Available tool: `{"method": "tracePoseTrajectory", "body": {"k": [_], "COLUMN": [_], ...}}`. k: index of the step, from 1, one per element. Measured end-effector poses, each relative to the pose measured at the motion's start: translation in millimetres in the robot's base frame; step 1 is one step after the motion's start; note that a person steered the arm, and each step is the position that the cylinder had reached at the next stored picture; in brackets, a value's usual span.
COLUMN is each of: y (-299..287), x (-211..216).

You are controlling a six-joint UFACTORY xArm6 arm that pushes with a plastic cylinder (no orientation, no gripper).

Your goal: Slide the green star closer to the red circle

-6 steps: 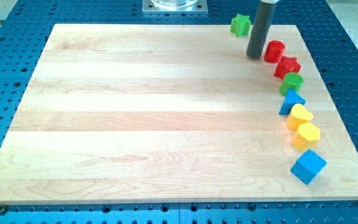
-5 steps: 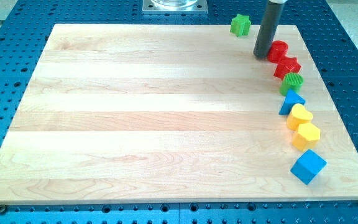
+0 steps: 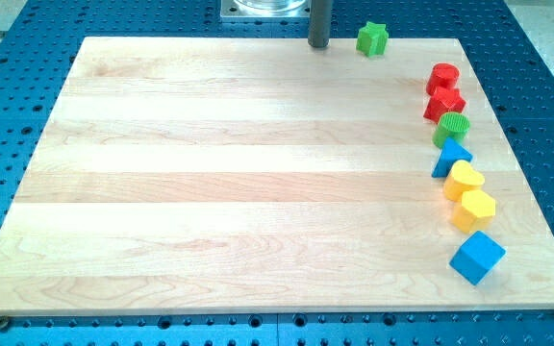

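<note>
The green star (image 3: 372, 38) sits at the top edge of the wooden board (image 3: 258, 173), right of centre. The red circle (image 3: 442, 77) lies near the right edge, below and to the right of the star, touching a red star-like block (image 3: 444, 101) beneath it. My tip (image 3: 318, 45) stands at the board's top edge, a short way to the left of the green star and apart from it.
Down the right side run a green ridged circle (image 3: 453, 126), a blue triangle (image 3: 450, 157), a yellow heart (image 3: 465, 179), a yellow hexagon (image 3: 475, 207) and a blue cube (image 3: 476, 257). A metal base plate (image 3: 267, 10) sits above the board's top edge.
My tip has left the red circle's left side and swung up and to the left, past the green star, to the board's top edge. The red circle sits slightly further right.
</note>
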State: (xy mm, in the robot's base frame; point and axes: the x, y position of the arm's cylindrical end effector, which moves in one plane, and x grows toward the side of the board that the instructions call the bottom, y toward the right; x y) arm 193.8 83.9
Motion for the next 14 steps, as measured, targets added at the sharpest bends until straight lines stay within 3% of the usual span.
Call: {"method": "tracePoseTrajectory", "body": {"k": [1, 2, 4, 7, 8, 10, 13, 14], "y": [74.7, 92.7, 80.8, 139.8, 140.4, 104.7, 166.7, 168.0], "x": [12.5, 16.5, 14.2, -0.3, 26.9, -1.9, 0.2, 52.9]}}
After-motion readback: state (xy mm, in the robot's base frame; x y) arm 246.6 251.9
